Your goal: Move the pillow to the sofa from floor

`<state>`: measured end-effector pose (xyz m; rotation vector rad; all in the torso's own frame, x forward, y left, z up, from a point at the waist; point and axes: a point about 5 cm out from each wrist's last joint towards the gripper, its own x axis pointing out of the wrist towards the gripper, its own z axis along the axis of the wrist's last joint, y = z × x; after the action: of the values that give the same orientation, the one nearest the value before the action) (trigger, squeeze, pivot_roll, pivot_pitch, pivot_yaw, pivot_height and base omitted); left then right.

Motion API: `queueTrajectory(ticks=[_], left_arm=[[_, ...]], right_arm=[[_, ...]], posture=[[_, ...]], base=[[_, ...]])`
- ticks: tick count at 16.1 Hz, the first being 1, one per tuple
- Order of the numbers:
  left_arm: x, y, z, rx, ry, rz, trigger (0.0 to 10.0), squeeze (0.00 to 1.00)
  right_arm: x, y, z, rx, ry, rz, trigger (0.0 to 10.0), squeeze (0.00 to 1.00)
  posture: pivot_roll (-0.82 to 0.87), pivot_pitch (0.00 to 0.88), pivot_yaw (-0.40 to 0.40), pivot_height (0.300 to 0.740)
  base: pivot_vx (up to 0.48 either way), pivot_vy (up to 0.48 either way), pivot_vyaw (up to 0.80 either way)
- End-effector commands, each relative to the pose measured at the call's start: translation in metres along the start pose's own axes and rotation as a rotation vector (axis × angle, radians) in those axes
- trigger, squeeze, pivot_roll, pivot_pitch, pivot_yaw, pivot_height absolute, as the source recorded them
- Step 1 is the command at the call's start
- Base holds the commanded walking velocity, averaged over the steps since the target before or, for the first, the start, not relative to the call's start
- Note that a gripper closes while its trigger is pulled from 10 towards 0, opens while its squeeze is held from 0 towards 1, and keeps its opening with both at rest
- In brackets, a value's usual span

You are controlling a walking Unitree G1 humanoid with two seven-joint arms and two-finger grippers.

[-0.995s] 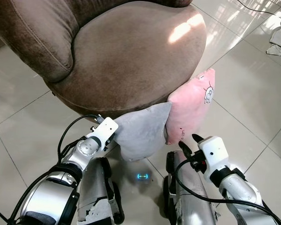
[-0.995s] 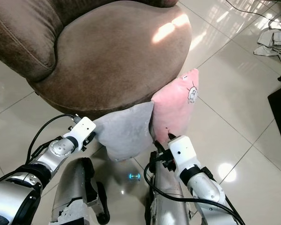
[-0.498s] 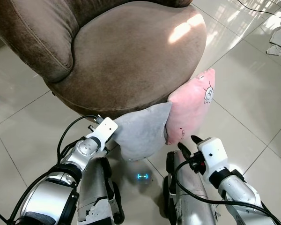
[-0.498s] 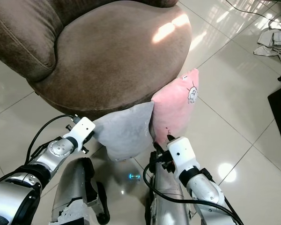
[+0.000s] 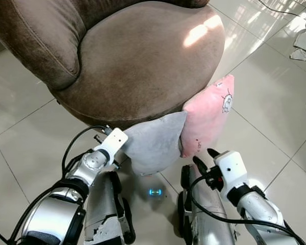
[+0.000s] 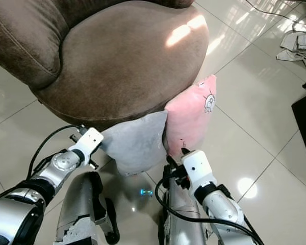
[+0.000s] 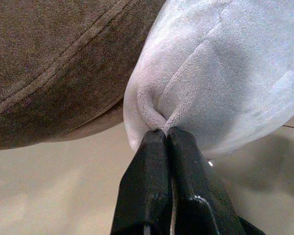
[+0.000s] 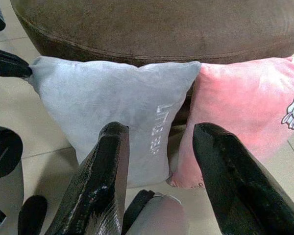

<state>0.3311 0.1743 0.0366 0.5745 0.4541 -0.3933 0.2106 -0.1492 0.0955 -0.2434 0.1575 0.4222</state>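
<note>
left pincer (image 7: 165, 134) pinching grey pillow (image 5: 153, 143) corner | right pincer (image 8: 159, 142) spread | pillow upright

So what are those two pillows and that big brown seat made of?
The grey pillow looks like soft plush velvet: short nap, pinched into folds by the left gripper. The pink pillow seems the same fuzzy fabric. The brown sofa looks like matte suede or microfibre.

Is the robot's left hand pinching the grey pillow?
Yes. In the left wrist view, the left gripper has both black fingers pressed shut on a puckered fold at the corner of the grey pillow.
</note>
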Motion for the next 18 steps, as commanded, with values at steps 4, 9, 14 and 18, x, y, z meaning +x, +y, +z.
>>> queueTrajectory(ticks=[4, 9, 14, 18], left_arm=[[-0.002, -0.007, -0.006, -0.068, -0.011, -0.043, 0.0, 0.00], [-0.006, 0.004, 0.028, -0.165, -0.299, -0.175, 0.0, 0.00], [-0.016, 0.011, 0.046, -0.163, -0.486, -0.245, 0.0, 0.00], [-0.044, -0.014, 0.069, -0.171, -0.701, -0.525, 0.0, 0.00]], right_arm=[[0.001, 0.001, -0.006, 0.003, 0.006, 0.005, 10.0, 0.00], [0.015, -0.005, -0.005, 0.009, -0.024, -0.025, 10.0, 0.00], [0.027, -0.009, -0.006, 0.003, -0.047, -0.027, 10.0, 0.00], [0.028, -0.016, 0.001, -0.001, -0.090, -0.069, 10.0, 0.00]], posture=[[-0.21, 0.332, 0.021, 0.585], [-0.15, 0.276, 0.046, 0.585], [-0.12, 0.230, 0.052, 0.585], [-0.11, 0.192, 0.069, 0.585]], base=[[0.000, 0.000, 0.00], [0.000, 0.000, 0.00], [0.000, 0.000, 0.00], [0.000, 0.000, 0.00]])
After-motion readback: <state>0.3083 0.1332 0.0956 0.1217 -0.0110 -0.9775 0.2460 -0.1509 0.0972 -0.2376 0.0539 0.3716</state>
